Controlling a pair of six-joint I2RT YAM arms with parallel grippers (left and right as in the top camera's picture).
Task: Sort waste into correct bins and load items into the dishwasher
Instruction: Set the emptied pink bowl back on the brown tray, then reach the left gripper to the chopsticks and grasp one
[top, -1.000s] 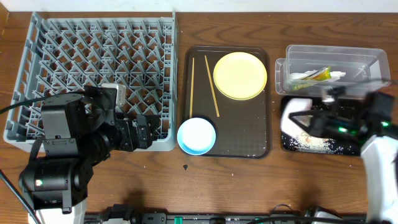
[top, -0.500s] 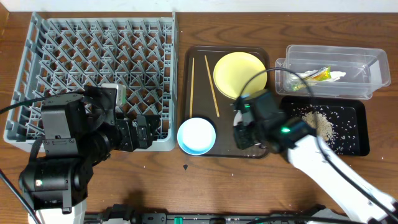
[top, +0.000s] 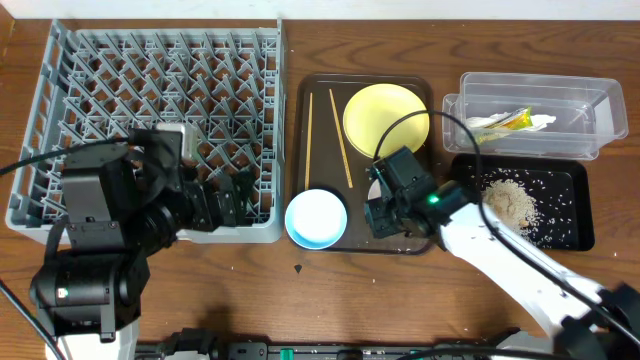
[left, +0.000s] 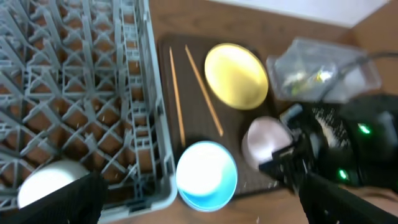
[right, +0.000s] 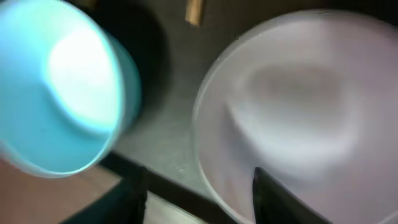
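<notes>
My right gripper (top: 383, 212) sits low over the dark brown tray (top: 322, 165), open. Its jaws (right: 199, 199) stand either side of the white bowl's (right: 298, 106) near rim, one finger outside and one inside. The bowl (left: 261, 137) rests on the tray beside the light blue bowl (top: 316, 218). A yellow plate (top: 386, 120) and two chopsticks (top: 308, 140) lie further back on that tray. My left gripper (left: 199, 205) hangs open and empty above the front edge of the dish rack (top: 30, 150). A small white cup (left: 46, 183) sits in the rack.
The clear tub (top: 580, 100) at the back right holds the green-and-orange wrapper (top: 515, 120) and white tissue (top: 480, 123). In front of it the black tray (top: 560, 215) carries beige food scraps (top: 505, 200). Bare wooden table runs along the front.
My right arm swung left from the black tray to the brown tray, bringing the white bowl with it, and its jaws have opened. The left arm barely moved.
</notes>
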